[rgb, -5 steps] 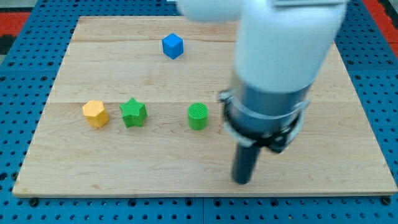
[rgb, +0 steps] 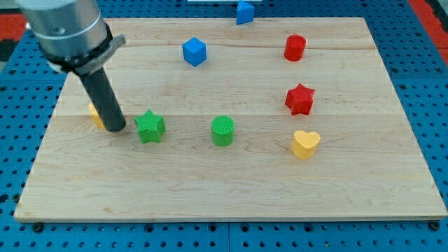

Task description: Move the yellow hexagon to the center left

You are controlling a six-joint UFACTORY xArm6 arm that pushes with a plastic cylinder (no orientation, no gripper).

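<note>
My tip [rgb: 116,128] has no jaws and holds nothing; it stands just left of the green star [rgb: 150,127]; yellow hexagon [rgb: 94,114] lies left of it, touching, mostly hidden behind the rod.

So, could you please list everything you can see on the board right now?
Board: 1, light wood, fills the view.
Hexagon: 1, yellow, centre left, mostly hidden behind the rod.
Star: 1, green, right of the hexagon.
Cylinder: 1, green, centre.
Cube: 1, blue, top centre.
Triangle: 1, blue, top edge.
Red cylinder: 1, top right.
Red star: 1, right.
Heart: 1, yellow, lower right.
My tip: 1, dark, touching or just in front of the hexagon.
</note>
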